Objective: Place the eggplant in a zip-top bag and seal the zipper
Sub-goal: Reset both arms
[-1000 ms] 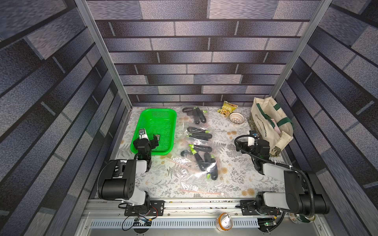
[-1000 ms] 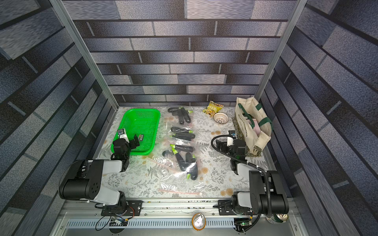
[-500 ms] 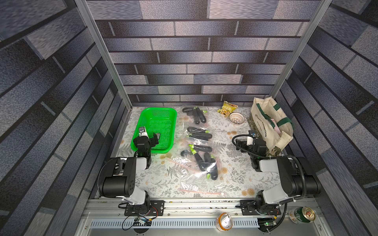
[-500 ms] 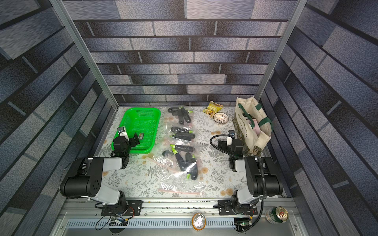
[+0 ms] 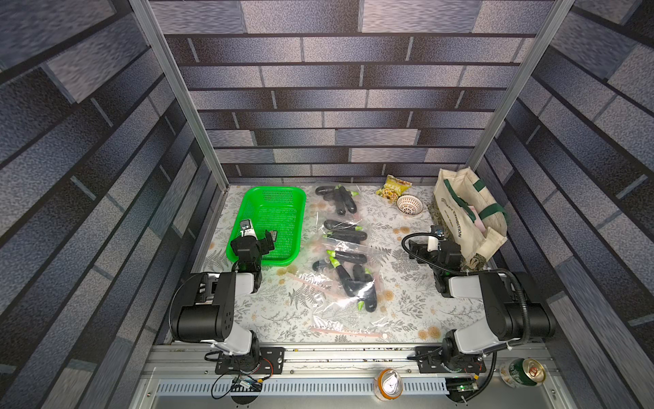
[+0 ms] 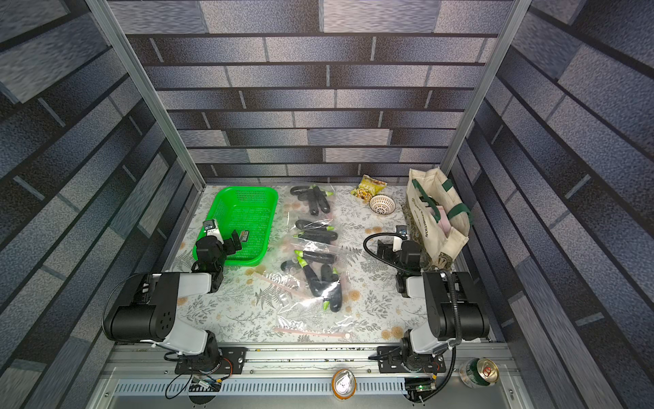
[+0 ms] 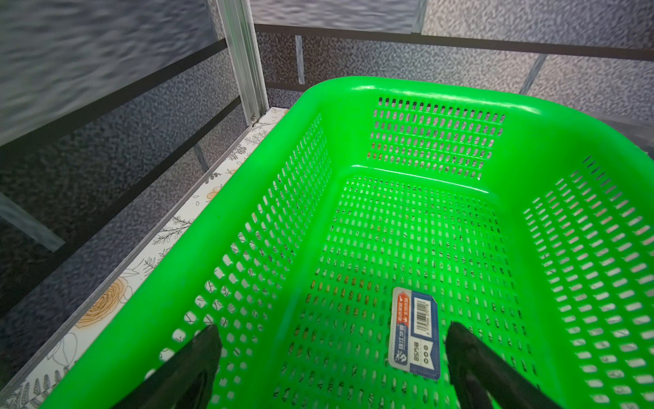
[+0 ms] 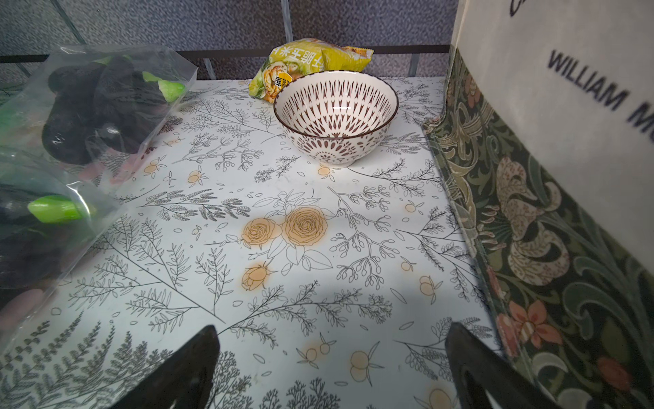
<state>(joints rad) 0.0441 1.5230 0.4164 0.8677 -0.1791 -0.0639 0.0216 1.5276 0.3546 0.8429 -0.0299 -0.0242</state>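
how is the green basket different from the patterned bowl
The green basket is rectangular, perforated plastic; the patterned bowl is round, white with brown markings. The basket is far larger than the bowl. The basket sits on the left, the bowl on the right near the tote bag. Both stand upright and open-topped.

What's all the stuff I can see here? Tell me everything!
basket: one, green, far left, holds only a label
zip-top bags: several, clear, down the table's middle
eggplants: several, dark purple with green caps, seemingly all inside those bags
front bag: one, clear with pink strip, front edge, eggplants in its back part
snack packet: one, yellow, behind the bowl
bowl: one, white with brown pattern, far right, empty
tote bag: one, cream with green handles, right edge
cans: two, orange and green, front metal ledge
table: one, white flowery cover
left gripper: black, open, over the basket
right gripper: black, open, beside the tote bag
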